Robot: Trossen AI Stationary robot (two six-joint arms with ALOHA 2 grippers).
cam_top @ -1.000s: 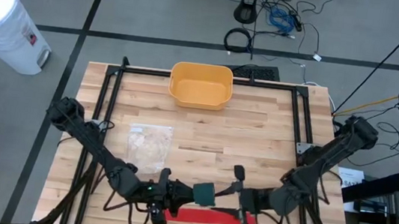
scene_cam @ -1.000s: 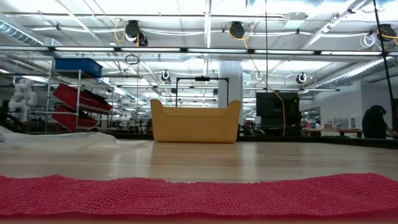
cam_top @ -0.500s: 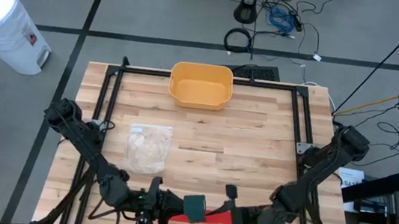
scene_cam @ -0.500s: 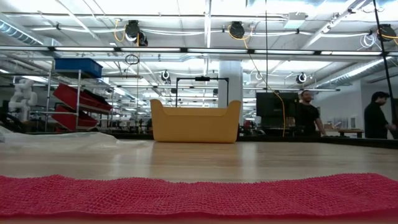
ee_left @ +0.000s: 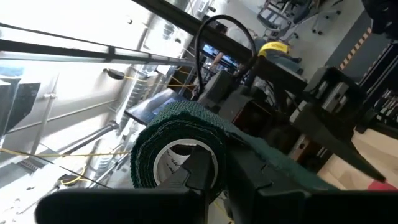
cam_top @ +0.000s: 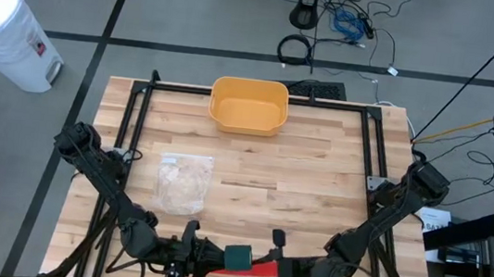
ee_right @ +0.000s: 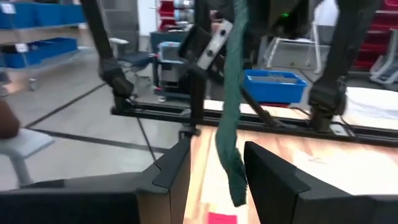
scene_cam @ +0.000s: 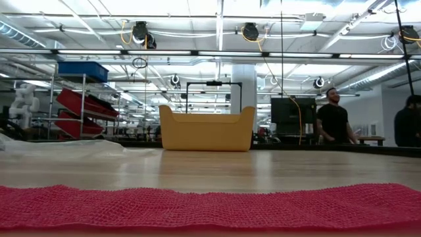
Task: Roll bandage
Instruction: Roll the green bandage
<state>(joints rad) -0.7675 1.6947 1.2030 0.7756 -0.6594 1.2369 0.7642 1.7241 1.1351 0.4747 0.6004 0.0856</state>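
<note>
Both arms have moved toward the near edge of the wooden slatted bench (cam_top: 317, 179) since a second ago, carrying the dark green woven bandage roll (cam_top: 237, 256) with them. The left gripper (cam_top: 213, 258) is clamped on that roll; the right gripper (cam_top: 275, 269) has its fingers apart around the hanging green tail (ee_right: 231, 134). The flat red mesh bandage strip (scene_cam: 210, 204) lies beneath.

A dark green bandage roll (ee_left: 177, 155), partly wound on a pale core, is held up off the tabletop at its near edge, its loose tail (ee_right: 231, 118) hanging down. A red bandage strip (scene_cam: 210, 205) lies flat beneath it.
</note>
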